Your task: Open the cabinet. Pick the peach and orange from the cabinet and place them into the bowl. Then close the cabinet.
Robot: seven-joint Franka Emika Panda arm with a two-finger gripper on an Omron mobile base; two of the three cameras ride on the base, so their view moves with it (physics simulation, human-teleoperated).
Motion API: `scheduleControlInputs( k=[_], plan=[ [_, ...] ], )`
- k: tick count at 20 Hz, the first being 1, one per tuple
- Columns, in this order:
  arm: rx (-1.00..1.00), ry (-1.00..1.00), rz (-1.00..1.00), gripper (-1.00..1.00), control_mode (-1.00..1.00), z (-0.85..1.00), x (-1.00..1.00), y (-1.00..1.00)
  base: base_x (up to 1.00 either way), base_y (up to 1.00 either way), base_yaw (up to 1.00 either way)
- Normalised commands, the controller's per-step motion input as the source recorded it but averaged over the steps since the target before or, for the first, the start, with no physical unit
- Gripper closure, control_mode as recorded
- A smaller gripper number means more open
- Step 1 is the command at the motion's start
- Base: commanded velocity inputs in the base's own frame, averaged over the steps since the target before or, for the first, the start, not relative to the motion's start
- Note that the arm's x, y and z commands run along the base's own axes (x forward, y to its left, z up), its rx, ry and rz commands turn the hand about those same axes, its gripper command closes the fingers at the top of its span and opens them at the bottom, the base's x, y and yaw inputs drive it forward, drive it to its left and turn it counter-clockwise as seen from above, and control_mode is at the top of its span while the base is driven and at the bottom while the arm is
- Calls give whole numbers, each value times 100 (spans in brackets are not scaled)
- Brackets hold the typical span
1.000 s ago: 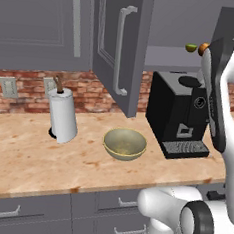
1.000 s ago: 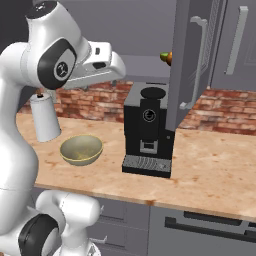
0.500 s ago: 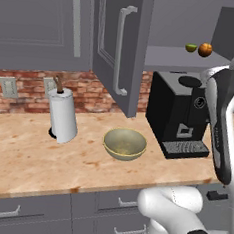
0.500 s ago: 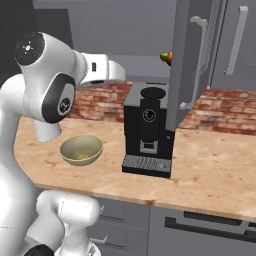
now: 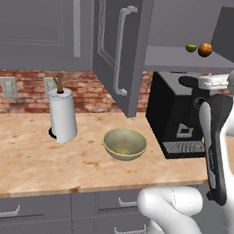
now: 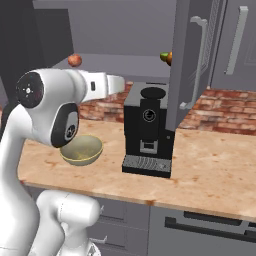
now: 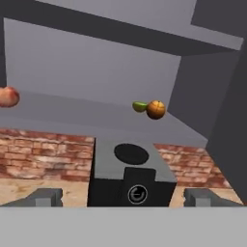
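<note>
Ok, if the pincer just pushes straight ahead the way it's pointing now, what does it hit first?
Probably the black coffee machine: it sits dead ahead, between the open fingertips. The small brownish-orange ball on the grey cabinet shelf lies above that line. Depth is hard to judge.

Grey cabinet (image 5: 118,44), pink-red peach (image 7: 7,97), brownish-orange orange (image 7: 156,109), green fruit (image 7: 140,106), olive-tan bowl (image 5: 124,144) yellowish inside, black coffee machine (image 5: 176,116), red brick backsplash (image 5: 26,88), tan speckled counter (image 5: 30,161), white paper-towel roll (image 5: 62,116).

orange (image 7: 156,109) on cabinet (image 5: 194,58) shelf | bowl (image 5: 125,143) left of coffee machine (image 5: 178,114)
</note>
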Motion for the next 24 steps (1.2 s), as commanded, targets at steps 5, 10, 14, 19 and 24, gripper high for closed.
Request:
scheduleControlInputs(
  k=[5, 10, 14, 19, 24],
  plan=[
    [1, -19, 0, -100, -100, 0, -11, 0, 0, 0, 0],
    [1, -23, 0, -100, -100, 0, -20, 0, 0, 0, 0],
    [0, 0, 0, -100, -100, 0, 0, 0, 0, 0, 0],
    [3, 0, 0, -100, -100, 3, 0, -11, 0, 0, 0],
    [13, 0, -2, -100, -100, 32, 0, -31, 0, 0, 0]
  ],
)
